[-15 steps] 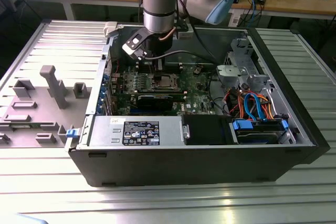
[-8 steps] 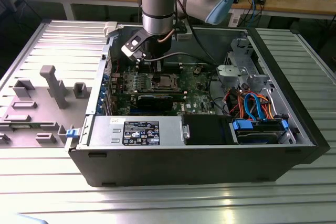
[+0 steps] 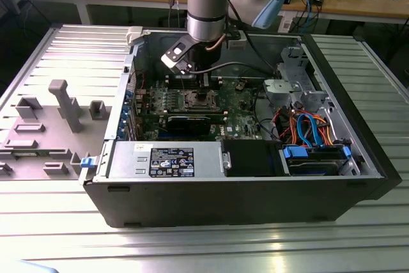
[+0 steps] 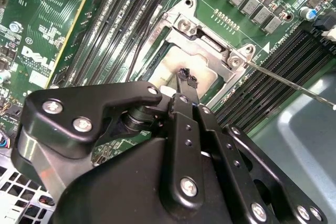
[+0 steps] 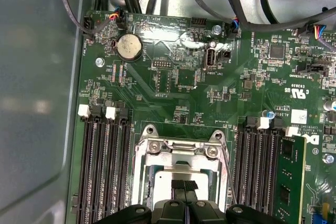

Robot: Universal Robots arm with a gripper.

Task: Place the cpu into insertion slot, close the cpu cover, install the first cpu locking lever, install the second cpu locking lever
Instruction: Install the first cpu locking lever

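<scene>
The insertion slot [image 3: 199, 100] lies in the green board inside the open computer case. In both wrist views the cpu [image 4: 170, 65] [image 5: 169, 179] lies flat in the slot, its dull silver top showing. The cpu cover [image 4: 212, 44] [image 5: 178, 157] lies down around the chip. A thin wire locking lever [image 4: 283, 81] [image 5: 229, 174] sticks out from one corner of the socket. My gripper [image 3: 203, 89] [image 4: 187, 78] [image 5: 184, 185] hangs straight over the chip's middle, fingertips pressed together and shut with nothing visibly between them. Whether the tips touch the chip I cannot tell.
Long black memory slots [image 5: 102, 171] flank the socket on both sides, one with a green module [image 5: 291, 177]. A black graphics card [image 3: 192, 121], a power supply [image 3: 169, 160], a drive cage with coloured cables [image 3: 307, 126] and the case walls [image 3: 121, 103] hem in the board.
</scene>
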